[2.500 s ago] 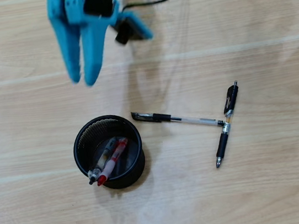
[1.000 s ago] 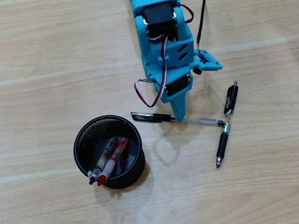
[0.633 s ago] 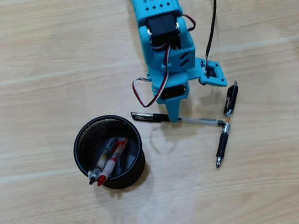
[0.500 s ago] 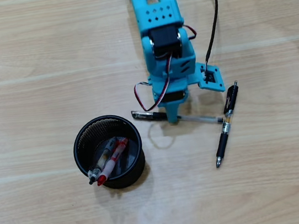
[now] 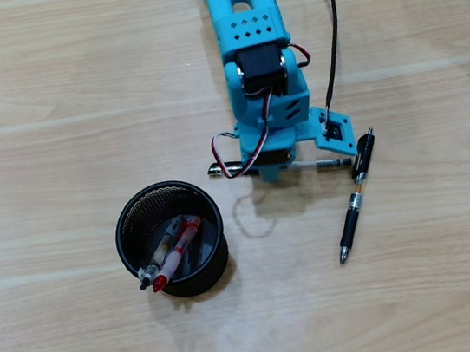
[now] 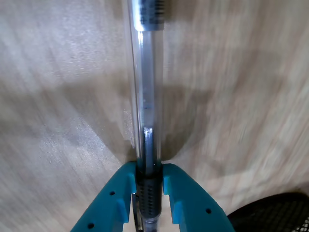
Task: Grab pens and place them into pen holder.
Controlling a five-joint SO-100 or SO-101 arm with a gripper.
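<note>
Overhead view, item list. Pen holder (image 5: 171, 239): round black mesh cup, upright on the wooden desk (image 5: 49, 97), lower left of centre. Contents: red pen (image 5: 178, 251) and grey-sleeved pen (image 5: 160, 255), both leaning against the near wall, tips over the rim.

Black pen (image 5: 355, 198): lying loose on the desk to the right, well apart from the holder, its upper end just beside the arm's side bracket.

Clear pen with black cap (image 5: 219, 168): held in the gripper under the arm; only its ends show either side of the arm in this view. In the wrist view the clear barrel (image 6: 146, 92) runs straight up the frame from between the fingers.

Gripper (image 6: 147, 180): blue, two fingers closed snugly on the ribbed black grip section of the clear pen; no gap visible on either side. Whether the pen is off the desk cannot be told; the blur in the wrist view suggests motion.

Progress, as judged: two of four pens stowed; third in the grasp, to be carried to the holder, whose mesh edge (image 6: 275, 212) shows at lower right; fourth untouched.
</note>
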